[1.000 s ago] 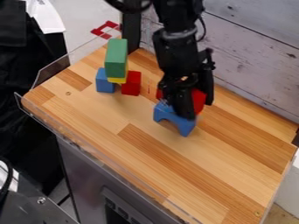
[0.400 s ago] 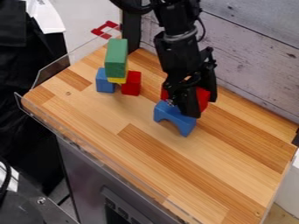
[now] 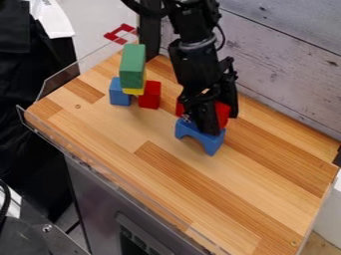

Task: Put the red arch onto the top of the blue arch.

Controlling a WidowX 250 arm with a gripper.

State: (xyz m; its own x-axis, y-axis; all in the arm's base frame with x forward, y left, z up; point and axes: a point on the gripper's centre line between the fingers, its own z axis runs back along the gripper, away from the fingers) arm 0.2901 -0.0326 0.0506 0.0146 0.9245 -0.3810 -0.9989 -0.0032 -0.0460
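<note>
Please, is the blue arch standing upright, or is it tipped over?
Upright: the blue arch has its opening facing down and its feet on the table.

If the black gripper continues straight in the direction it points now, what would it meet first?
Going straight down, the gripper would probably meet the blue arch first; depth is unclear, so it might instead pass just behind it to the wooden table.

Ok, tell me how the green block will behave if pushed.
The green block would probably slide or topple, since it sits up on the yellow block. Its flat faces and straight edges suggest it is stiff and unlikely to roll. It looks like a plain toy block, so I'd guess it is fairly light.
</note>
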